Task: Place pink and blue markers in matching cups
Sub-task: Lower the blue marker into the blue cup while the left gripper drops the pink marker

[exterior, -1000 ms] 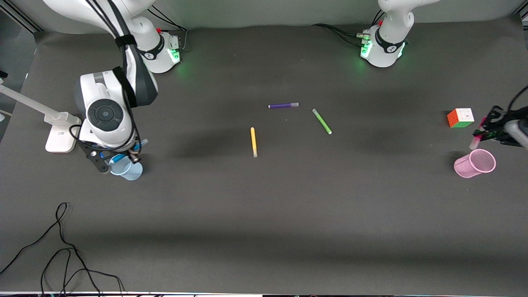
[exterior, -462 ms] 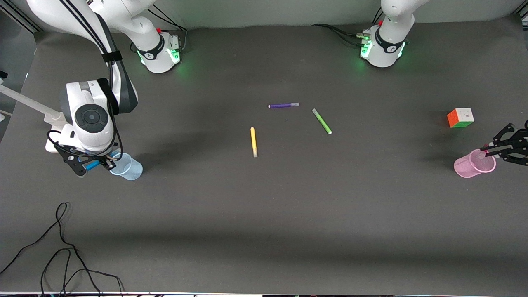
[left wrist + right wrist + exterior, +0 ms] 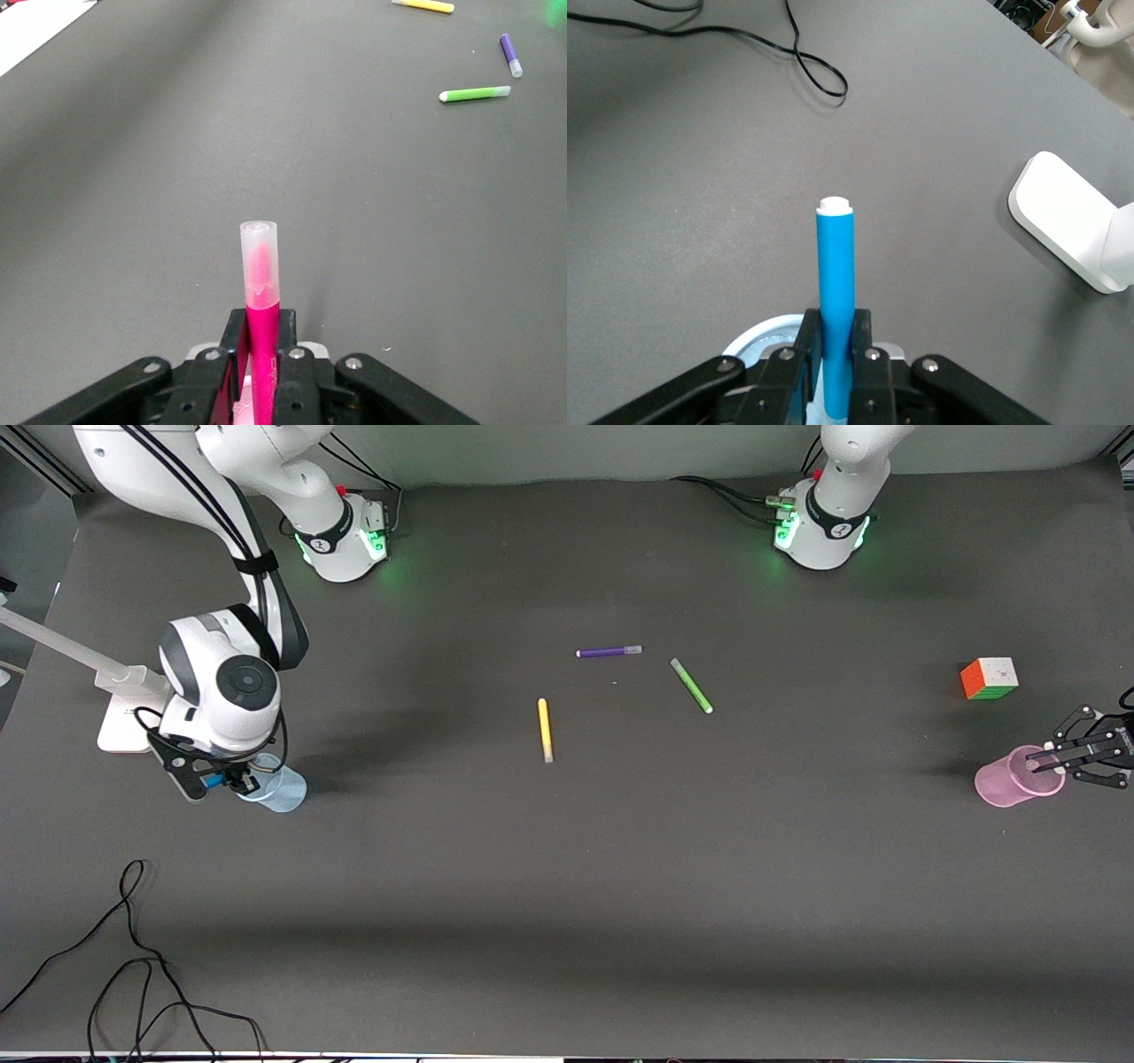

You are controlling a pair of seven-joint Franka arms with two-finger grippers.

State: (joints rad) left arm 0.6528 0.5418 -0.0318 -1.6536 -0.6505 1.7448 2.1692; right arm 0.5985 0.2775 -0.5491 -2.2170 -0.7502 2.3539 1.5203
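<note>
My right gripper point(image 3: 232, 782) is shut on the blue marker point(image 3: 215, 780) and holds it at the rim of the pale blue cup point(image 3: 279, 790). In the right wrist view the blue marker point(image 3: 835, 274) sticks out from the shut fingers, with the cup's rim point(image 3: 757, 335) beneath. My left gripper point(image 3: 1054, 760) is over the mouth of the pink cup point(image 3: 1005, 784). In the left wrist view it is shut on the pink marker point(image 3: 261, 283), whose pale cap points away from the fingers. The marker's lower end is hidden.
A yellow pen point(image 3: 544, 729), a green pen point(image 3: 691, 685) and a purple pen point(image 3: 608, 652) lie mid-table. A colour cube point(image 3: 989, 677) sits near the pink cup. A white lamp base point(image 3: 124, 713) stands beside the blue cup. A black cable point(image 3: 133, 957) lies nearer the front camera.
My left gripper has come down from beside the cube to the pink cup's mouth with the pink marker. My right gripper swung outward, then back to the blue cup's rim.
</note>
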